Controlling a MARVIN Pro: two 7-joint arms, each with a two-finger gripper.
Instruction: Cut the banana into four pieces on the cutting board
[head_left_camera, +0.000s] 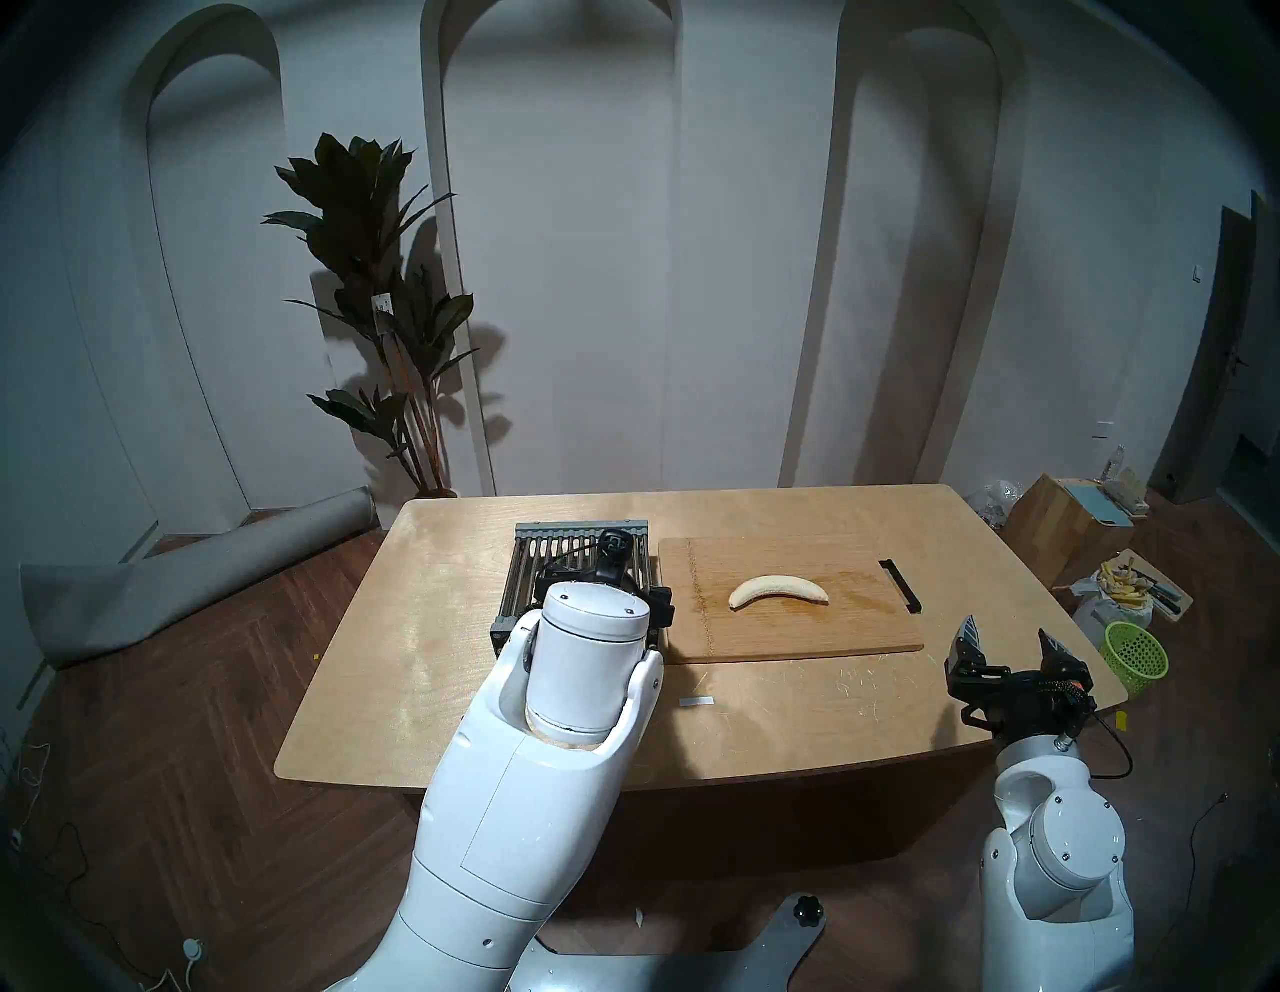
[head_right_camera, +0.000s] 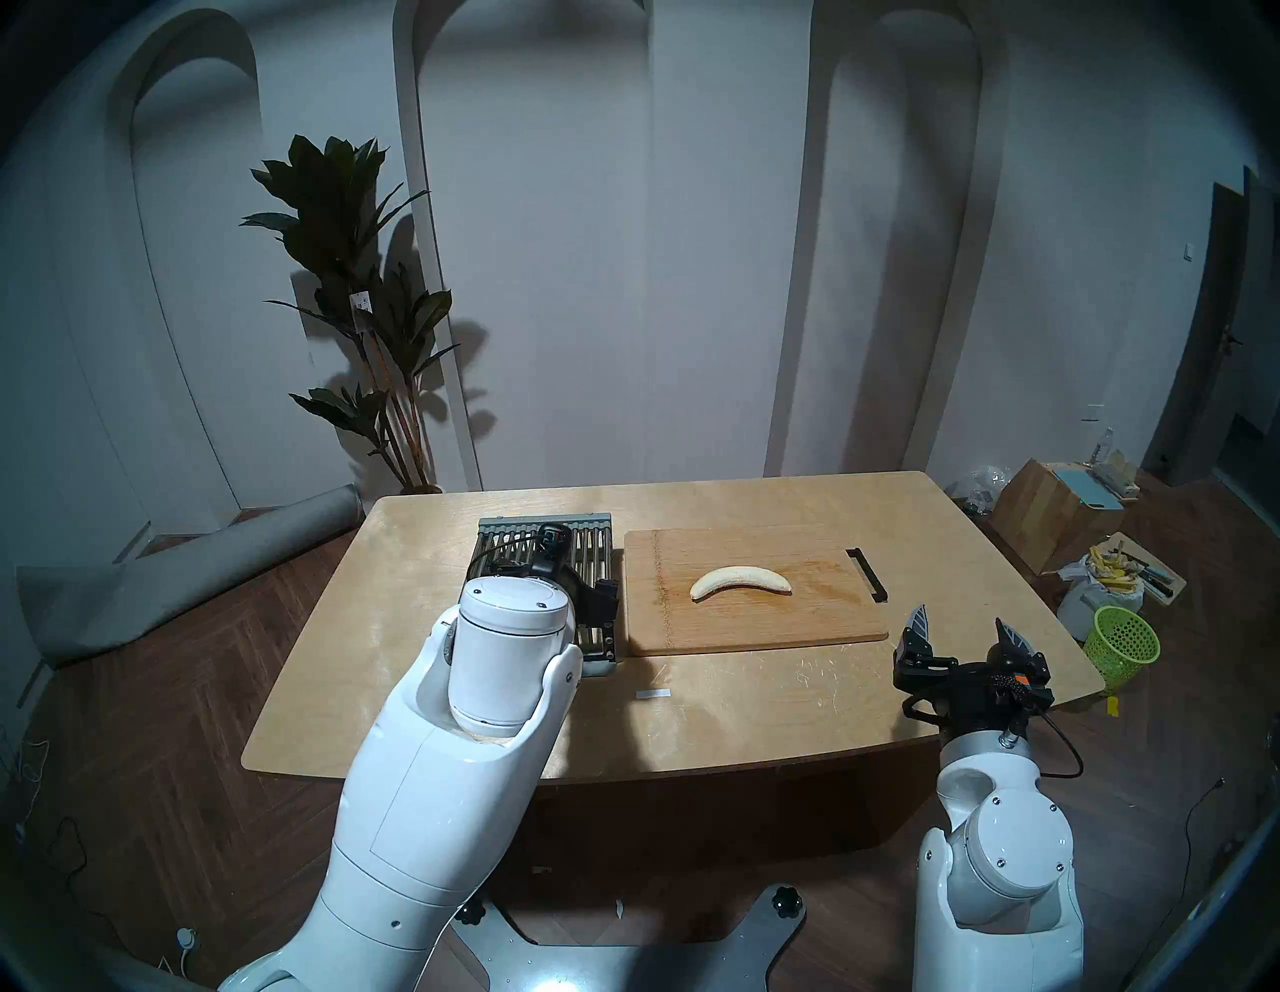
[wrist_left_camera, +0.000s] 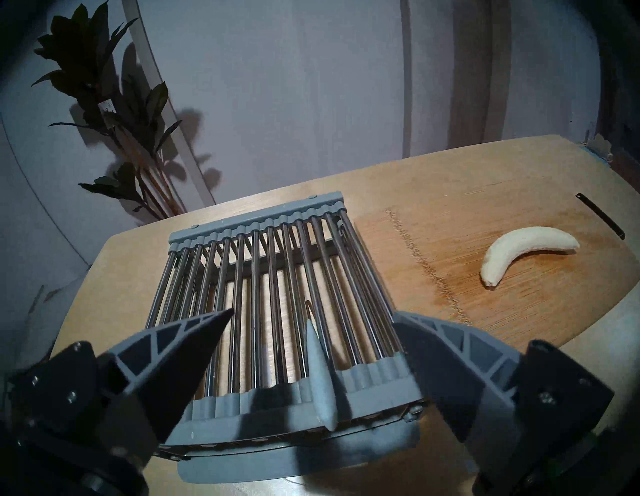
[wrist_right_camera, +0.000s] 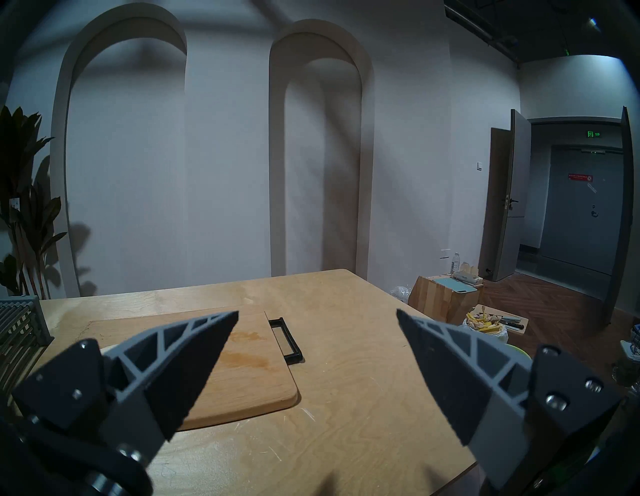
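Observation:
The whole peeled banana (head_left_camera: 779, 591) (head_right_camera: 741, 580) (wrist_left_camera: 526, 251) lies curved in the middle of the wooden cutting board (head_left_camera: 796, 637) (head_right_camera: 762, 623) (wrist_right_camera: 242, 381). My left gripper (wrist_left_camera: 313, 313) hovers open over the near edge of the grey metal rack (head_left_camera: 554, 554) (wrist_left_camera: 259, 277). A grey tapered handle-like piece (wrist_left_camera: 320, 381) sticks up from the rack between its fingers, untouched. From the head views my own forearm hides most of that gripper. My right gripper (head_left_camera: 1008, 630) (head_right_camera: 961, 618) (wrist_right_camera: 317, 313) stands open and empty above the table, right of the board's black handle (wrist_right_camera: 285, 341).
The rack sits just left of the board on the wooden table (head_left_camera: 796, 713). A small white strip (head_left_camera: 696, 702) lies near the table's front. On the floor to the right are a green basket (head_left_camera: 1136, 654), a wooden box (head_left_camera: 1060, 526) and a tray of scraps. A plant (head_left_camera: 374, 277) stands behind.

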